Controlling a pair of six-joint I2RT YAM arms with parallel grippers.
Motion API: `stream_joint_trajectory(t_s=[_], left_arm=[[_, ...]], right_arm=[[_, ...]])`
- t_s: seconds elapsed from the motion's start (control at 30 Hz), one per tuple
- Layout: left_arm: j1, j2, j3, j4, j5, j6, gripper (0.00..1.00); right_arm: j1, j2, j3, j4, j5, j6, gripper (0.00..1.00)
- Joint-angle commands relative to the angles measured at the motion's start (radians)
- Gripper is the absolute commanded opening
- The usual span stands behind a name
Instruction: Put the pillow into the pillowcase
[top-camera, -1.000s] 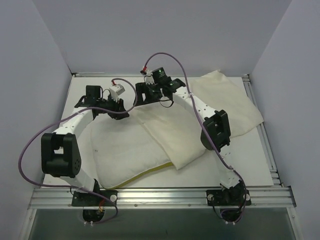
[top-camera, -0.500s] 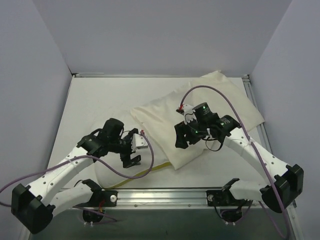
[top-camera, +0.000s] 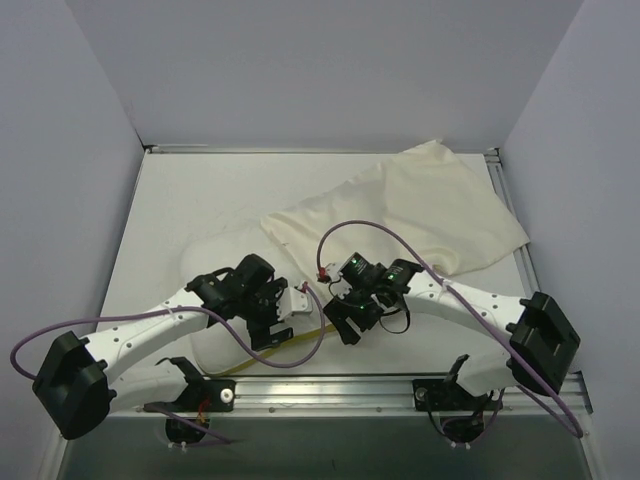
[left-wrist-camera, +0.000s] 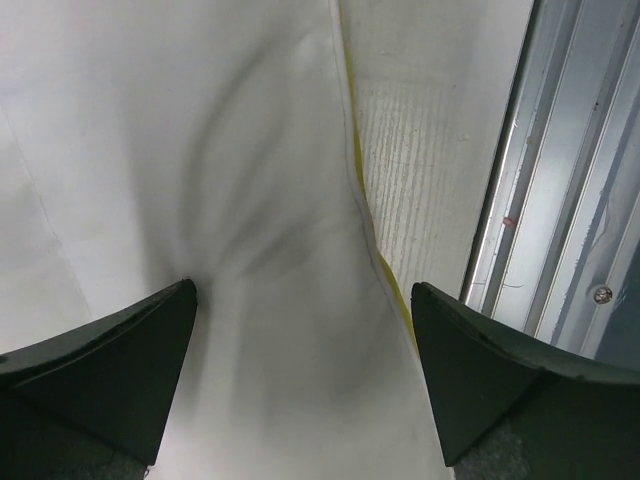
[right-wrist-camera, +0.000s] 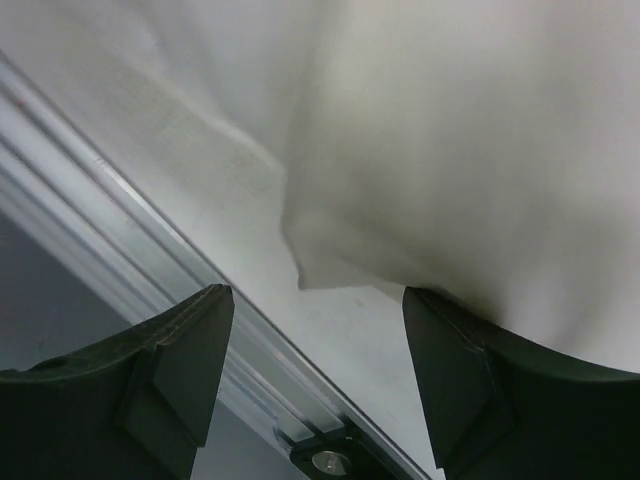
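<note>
The pillow (top-camera: 212, 262) lay at lower left of the top view, its yellow edge toward the bottom rail (top-camera: 330, 385). The pillowcase (top-camera: 440, 200) stretched from centre to upper right, partly over the pillow. L gripper (top-camera: 270, 325) stood over the pillow near the yellow edge, fingers spread wide, holding nothing. R gripper (top-camera: 345, 325) was just beside it, fingers also apart, a pillowcase corner between them, not pinched.

The pillowcase (top-camera: 430, 200) hid one end of the pillow (top-camera: 210, 262). The left arm (top-camera: 150, 330) covered its near side. In both wrist views the fingers (left-wrist-camera: 100, 370) were cut off at the bottom.
</note>
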Motion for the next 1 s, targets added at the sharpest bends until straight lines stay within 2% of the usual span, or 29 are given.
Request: stream_joint_trajectory(t_s=[0.0, 0.1, 0.13, 0.17, 0.2, 0.23, 0.33, 0.37, 0.43, 0.47, 0.5, 0.6, 0.7, 0.83, 0.87, 0.97], left_arm=[[0.001, 0.018, 0.012, 0.063, -0.022, 0.000, 0.97], [0.009, 0.044, -0.008, 0.089, -0.019, -0.002, 0.97], [0.012, 0.048, -0.014, 0.097, -0.016, 0.000, 0.94], [0.016, 0.054, -0.017, 0.113, -0.011, -0.003, 0.90], [0.019, 0.065, -0.022, 0.120, -0.002, -0.011, 0.84], [0.026, 0.073, -0.022, 0.129, 0.009, -0.014, 0.69], [0.033, 0.116, -0.020, 0.178, 0.006, -0.055, 0.45], [0.055, 0.136, 0.004, 0.187, 0.020, -0.064, 0.33], [0.093, 0.197, 0.041, 0.206, 0.050, -0.115, 0.20], [0.137, 0.244, 0.084, 0.238, 0.088, -0.165, 0.06], [0.159, 0.269, 0.107, 0.250, 0.105, -0.193, 0.00], [0.252, 0.340, 0.187, 0.314, 0.174, -0.296, 0.00], [0.332, 0.349, 0.217, 0.393, 0.249, -0.379, 0.00], [0.358, 0.305, 0.225, 0.534, 0.268, -0.509, 0.00], [0.357, 0.298, 0.227, 0.610, 0.265, -0.531, 0.00], [0.351, 0.323, 0.259, 0.722, 0.209, -0.717, 0.00]], right_arm=[[-0.040, 0.148, 0.091, 0.021, 0.176, 0.037, 0.69], [-0.142, 0.284, 0.167, 0.021, 0.188, 0.058, 0.53], [-0.167, 0.308, 0.182, 0.031, 0.180, 0.059, 0.33], [-0.199, 0.329, 0.204, 0.037, 0.162, 0.054, 0.24], [-0.213, 0.352, 0.224, 0.042, 0.154, 0.055, 0.14], [-0.222, 0.356, 0.263, 0.050, 0.127, 0.048, 0.02], [-0.236, 0.346, 0.323, 0.054, 0.073, 0.022, 0.00], [-0.236, 0.340, 0.363, 0.057, 0.062, -0.007, 0.00], [-0.236, 0.337, 0.412, 0.056, 0.019, -0.032, 0.00], [-0.233, 0.342, 0.461, 0.056, 0.017, -0.046, 0.00], [-0.235, 0.346, 0.486, 0.056, 0.010, -0.050, 0.00], [-0.235, 0.365, 0.544, 0.056, -0.025, -0.049, 0.00], [-0.236, 0.356, 0.497, 0.045, -0.027, -0.044, 0.00], [-0.233, 0.320, 0.396, 0.041, -0.094, -0.018, 0.00], [-0.229, 0.308, 0.385, 0.039, -0.131, -0.008, 0.00], [-0.210, 0.265, 0.423, 0.025, -0.295, 0.034, 0.00]])
